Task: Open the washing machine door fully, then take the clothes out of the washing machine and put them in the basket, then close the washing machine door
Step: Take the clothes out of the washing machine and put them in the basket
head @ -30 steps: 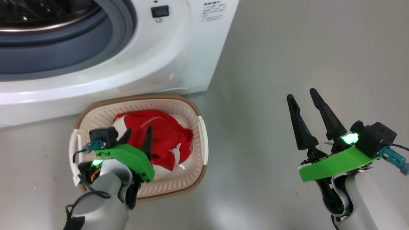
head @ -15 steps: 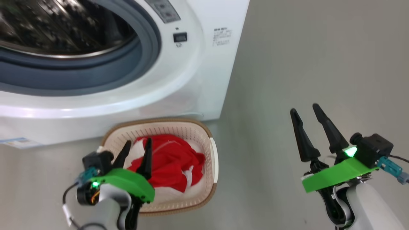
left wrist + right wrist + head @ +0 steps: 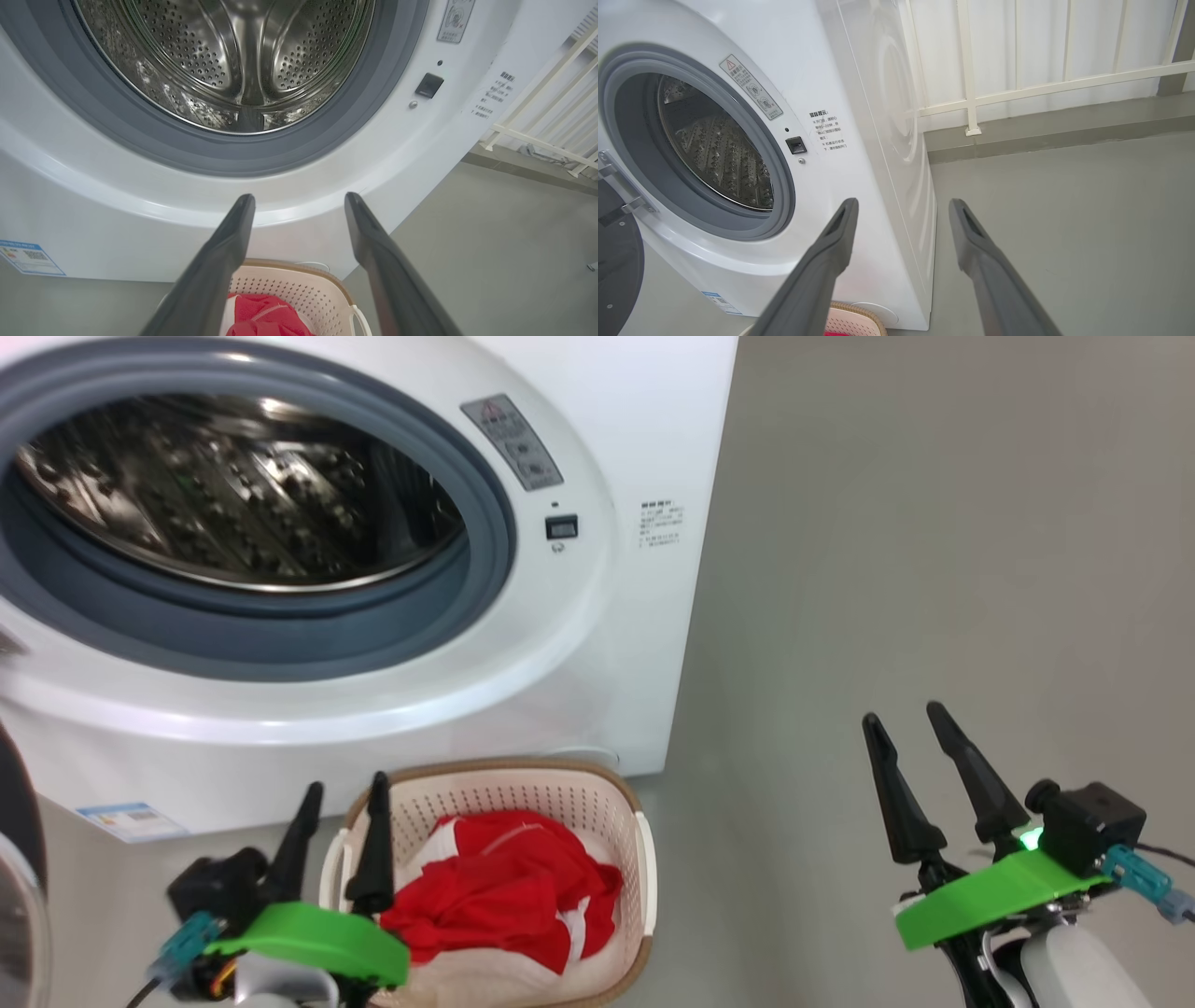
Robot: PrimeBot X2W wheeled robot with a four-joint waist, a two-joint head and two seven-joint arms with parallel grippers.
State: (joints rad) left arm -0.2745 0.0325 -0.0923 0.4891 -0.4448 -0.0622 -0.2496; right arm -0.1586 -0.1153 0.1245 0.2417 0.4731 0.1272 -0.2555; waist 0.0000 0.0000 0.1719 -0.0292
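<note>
**Unloading stage, near its end.** The clothes [image 3: 504, 887], bright red soft fabric with white trim, lie heaped inside the small cream-white perforated plastic basket [image 3: 523, 767] with a brown woven-look rim. They are just right of the left gripper [image 3: 345, 784] and below its fingertips. The basket stands on the grey floor [image 3: 934, 523], close against the foot of the big white front-loading washing machine [image 3: 644, 644] directly ahead of that gripper.

**Left gripper:** its two long dark fingers are spread wide with nothing between them. They sit at the basket's left edge and point toward the grey rubber ring [image 3: 280, 156] and the perforated steel drum [image 3: 233, 56]. The part of the drum that shows holds no red fabric.

**Right gripper** [image 3: 903, 713]: its fingers are likewise wide apart and empty. It is over bare floor, well to the right of the basket and clear of the machine.

**The washing machine door** [image 3: 619, 270], round with a glossy black rim, hangs swung open at the far left, beyond the left gripper.

**Step in hand, as judged:** the garments are transferred and door closing is not yet begun. The next move calls for the left arm to get outside the door's rim. It then pushes the door rightward in an arc until it seats by the small black slot [image 3: 561, 527] right of the ring, with the fingers kept out of the closing gap.
</note>
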